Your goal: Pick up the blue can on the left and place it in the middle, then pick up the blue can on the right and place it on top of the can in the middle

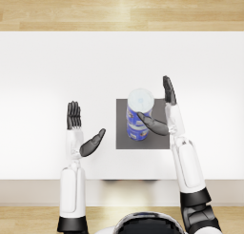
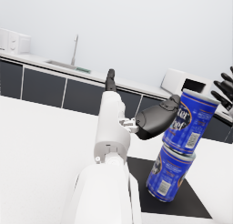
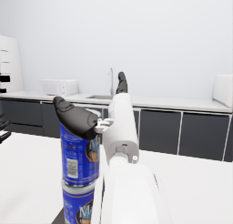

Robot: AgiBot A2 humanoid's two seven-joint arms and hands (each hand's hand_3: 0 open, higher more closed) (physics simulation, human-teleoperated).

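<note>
White tabletop (image 1: pixel 47 62) carries a dark grey mat (image 1: pixel 162 141) at centre, on which two blue cans stand stacked: upper can (image 1: pixel 140 103) on lower can (image 1: pixel 137 131). Right hand (image 1: pixel 164 112) is spread just right of the stack, thumb beside the upper can, gripping nothing. Left hand (image 1: pixel 78 131) is spread, well left of the mat. Bare surface extends left, right and far.

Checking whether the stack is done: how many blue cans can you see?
2, both on the dark mat at the table's middle: the lower can stands on the mat, the upper can sits on top of it. Nothing suggests a hidden third.
</note>
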